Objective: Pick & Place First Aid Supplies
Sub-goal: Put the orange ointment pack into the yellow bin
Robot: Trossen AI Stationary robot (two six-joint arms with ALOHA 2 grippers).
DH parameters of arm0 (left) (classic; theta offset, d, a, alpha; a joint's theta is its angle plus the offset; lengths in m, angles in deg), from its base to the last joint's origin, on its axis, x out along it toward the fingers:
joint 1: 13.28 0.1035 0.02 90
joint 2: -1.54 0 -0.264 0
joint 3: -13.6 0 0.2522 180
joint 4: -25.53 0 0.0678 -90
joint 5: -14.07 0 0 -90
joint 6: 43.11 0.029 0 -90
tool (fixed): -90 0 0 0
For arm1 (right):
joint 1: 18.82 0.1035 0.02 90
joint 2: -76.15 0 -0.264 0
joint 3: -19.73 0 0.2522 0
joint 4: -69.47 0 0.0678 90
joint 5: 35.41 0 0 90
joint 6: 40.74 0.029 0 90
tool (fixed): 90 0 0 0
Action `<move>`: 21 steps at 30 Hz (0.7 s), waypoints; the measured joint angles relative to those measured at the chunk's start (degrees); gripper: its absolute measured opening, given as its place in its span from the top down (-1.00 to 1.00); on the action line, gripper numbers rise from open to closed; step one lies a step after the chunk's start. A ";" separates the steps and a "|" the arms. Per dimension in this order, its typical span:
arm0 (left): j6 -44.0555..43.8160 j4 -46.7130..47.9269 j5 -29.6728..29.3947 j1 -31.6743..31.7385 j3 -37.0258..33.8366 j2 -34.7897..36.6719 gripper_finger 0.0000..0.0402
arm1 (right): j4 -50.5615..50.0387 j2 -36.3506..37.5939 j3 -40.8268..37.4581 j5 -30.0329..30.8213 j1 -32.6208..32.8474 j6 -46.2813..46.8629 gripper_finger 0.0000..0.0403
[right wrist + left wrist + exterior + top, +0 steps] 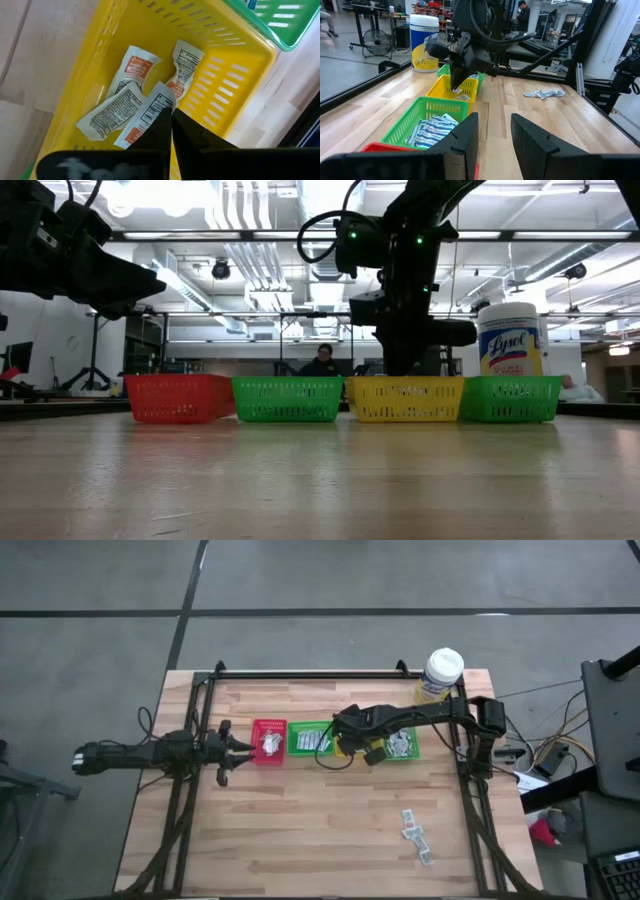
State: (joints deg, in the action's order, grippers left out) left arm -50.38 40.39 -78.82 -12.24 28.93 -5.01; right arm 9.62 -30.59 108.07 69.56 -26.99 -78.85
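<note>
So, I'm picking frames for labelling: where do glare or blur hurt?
Low view: bright ceiling lights backlight the right gripper above the yellow bin. Left wrist view: near fingers soft. Right wrist view: sachets sharp, print readable.

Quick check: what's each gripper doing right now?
Left gripper: open, empty, beside the red bin.
Right gripper: closed over the yellow bin, pinching a white-red sachet.
</note>
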 joint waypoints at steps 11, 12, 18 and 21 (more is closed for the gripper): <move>-0.02 0.00 0.02 0.00 0.00 0.00 0.44 | 0.03 0.00 0.00 0.00 0.00 1.20 0.96; 0.00 0.00 0.02 0.02 0.00 0.00 0.44 | 0.03 0.00 0.00 0.00 0.00 1.19 0.96; -0.02 0.02 0.02 0.00 0.00 0.00 0.44 | 0.03 0.00 0.00 0.02 0.00 1.05 0.92; -0.02 0.02 0.02 0.01 0.00 0.00 0.44 | 0.05 0.00 0.00 0.02 0.00 1.31 0.82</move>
State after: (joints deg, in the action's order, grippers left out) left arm -50.40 40.41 -78.80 -12.23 28.93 -5.01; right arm 9.67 -30.59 108.07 69.58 -26.99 -77.54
